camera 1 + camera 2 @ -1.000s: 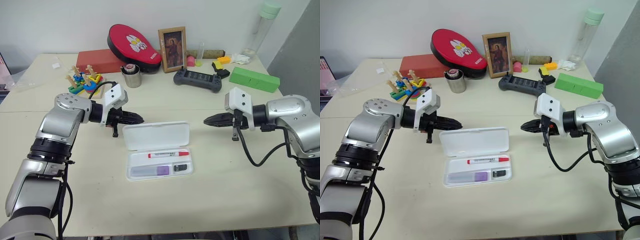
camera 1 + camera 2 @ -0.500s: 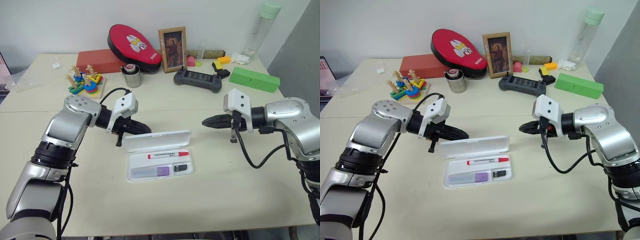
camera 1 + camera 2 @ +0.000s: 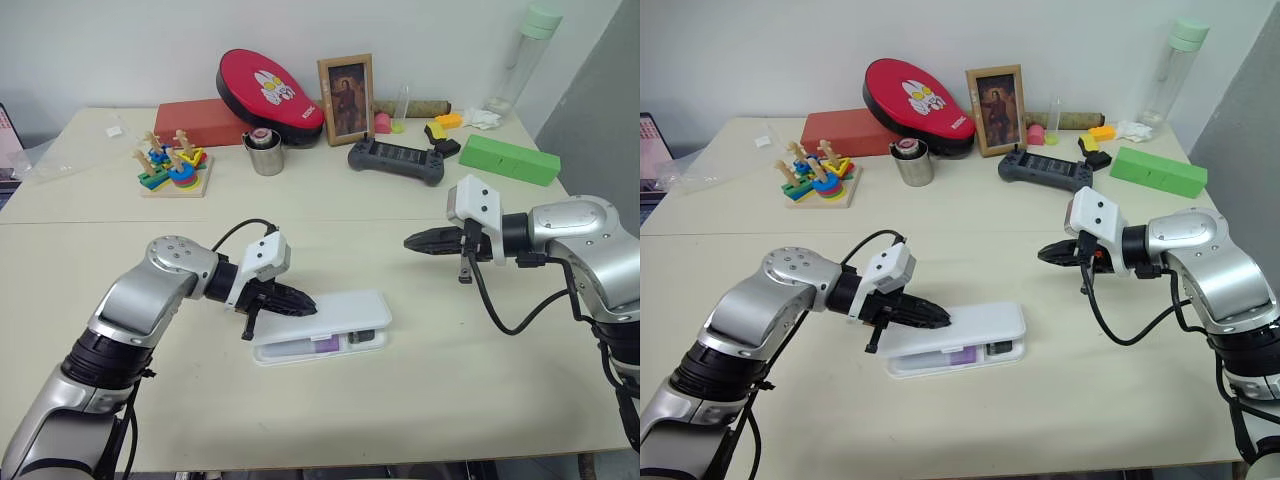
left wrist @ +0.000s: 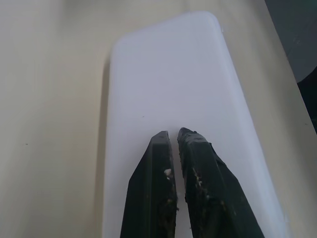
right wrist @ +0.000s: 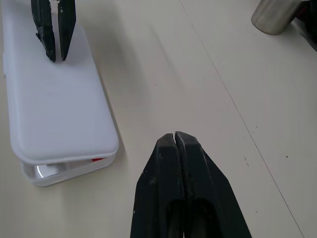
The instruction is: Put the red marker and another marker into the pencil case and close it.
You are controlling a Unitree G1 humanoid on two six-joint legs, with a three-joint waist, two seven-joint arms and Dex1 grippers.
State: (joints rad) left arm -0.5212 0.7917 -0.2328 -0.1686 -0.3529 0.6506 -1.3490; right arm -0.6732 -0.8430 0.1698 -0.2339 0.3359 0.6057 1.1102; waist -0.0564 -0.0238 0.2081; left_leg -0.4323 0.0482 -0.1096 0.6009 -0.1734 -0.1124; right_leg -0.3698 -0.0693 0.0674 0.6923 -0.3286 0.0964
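Note:
The white pencil case (image 3: 350,312) lies mid-table with its lid lowered almost flat over the base, leaving a narrow gap along the near edge. Through that gap I see the purple marker (image 3: 322,343), and the red marker (image 5: 96,159) shows as a small red sliver. My left gripper (image 3: 310,308) is shut and its tips rest on top of the lid (image 4: 168,74) near the lid's middle. My right gripper (image 3: 408,243) is shut and empty, hovering above the table to the right of the case and apart from it.
Along the back stand a green box (image 3: 508,158), a black controller (image 3: 395,160), a metal cup (image 3: 265,153), a picture frame (image 3: 345,98), a red round case (image 3: 268,95) and a stacking toy (image 3: 170,165). A tall bottle (image 3: 525,50) is at the far right corner.
My left gripper moved toward me, down and rightward, swinging the lid from lying open behind the base to lying almost flat over it. The right gripper stayed put.

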